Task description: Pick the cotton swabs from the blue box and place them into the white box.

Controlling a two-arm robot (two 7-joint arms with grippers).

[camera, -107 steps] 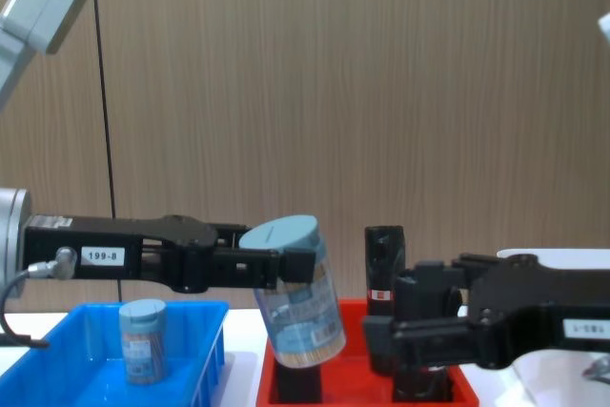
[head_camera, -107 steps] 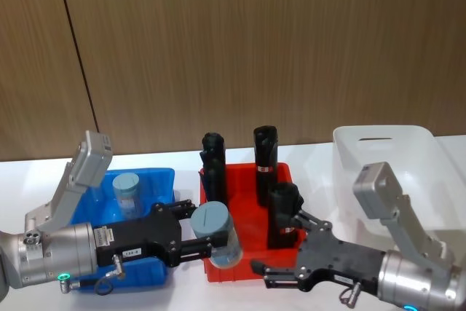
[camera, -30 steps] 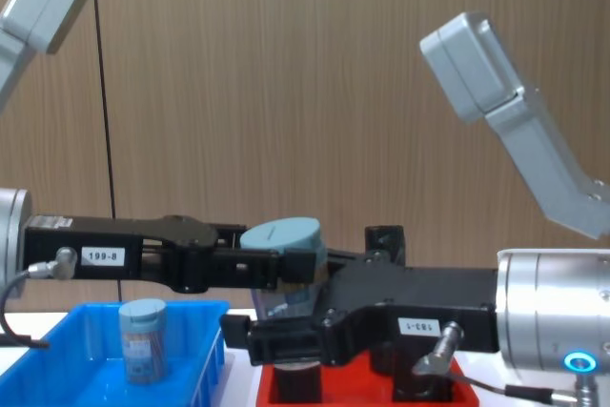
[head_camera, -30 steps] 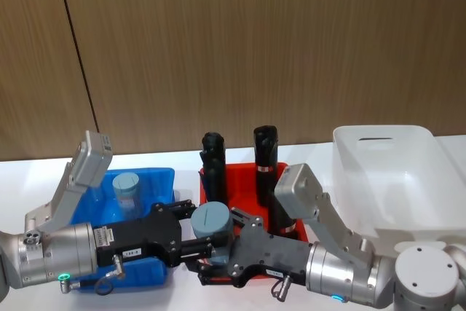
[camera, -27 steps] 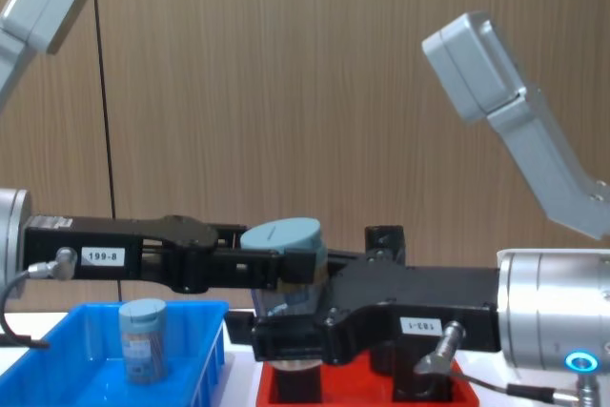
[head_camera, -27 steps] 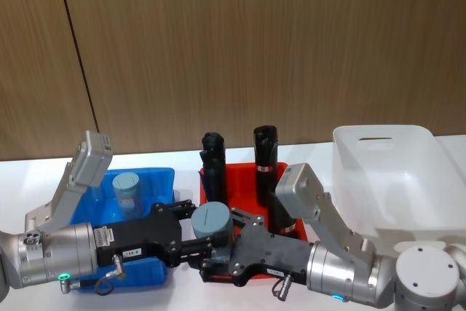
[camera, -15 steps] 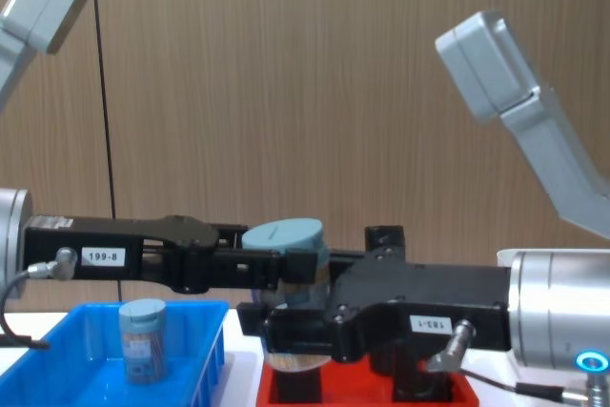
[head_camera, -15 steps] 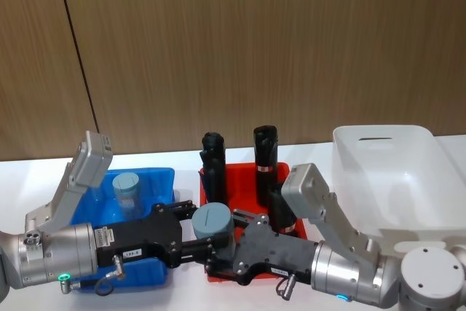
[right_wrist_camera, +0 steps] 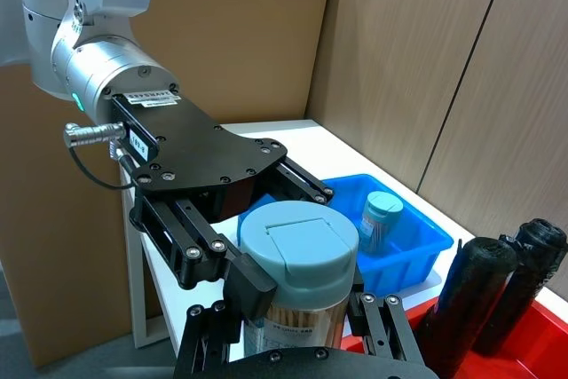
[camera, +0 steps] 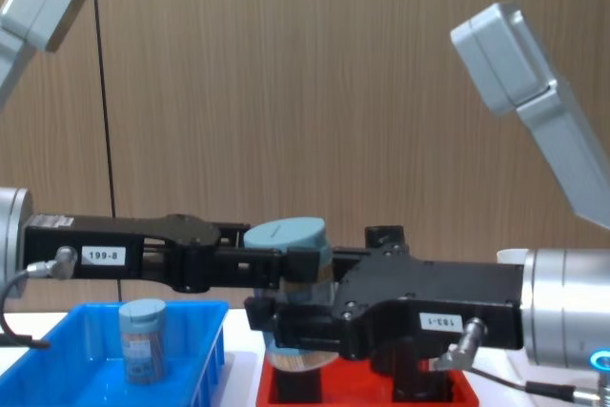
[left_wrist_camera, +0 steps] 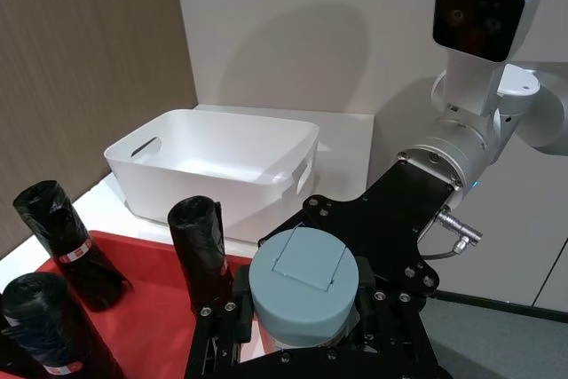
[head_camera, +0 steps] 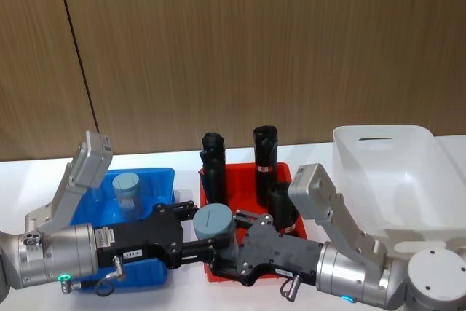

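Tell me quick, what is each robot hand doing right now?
Left hand: closed on the cotton swab jar.
Right hand: around the same jar, grip cannot be told.

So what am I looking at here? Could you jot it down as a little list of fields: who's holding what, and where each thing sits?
held jar: cotton swabs inside, upright, in the air over the left edge of the red tray
left gripper: jaws shut on the held jar near its lid
right gripper: at the same jar's lower body, coming from the opposite side
second jar: standing in the blue box
white box: far right, no jar inside
black rolls: standing in the red tray
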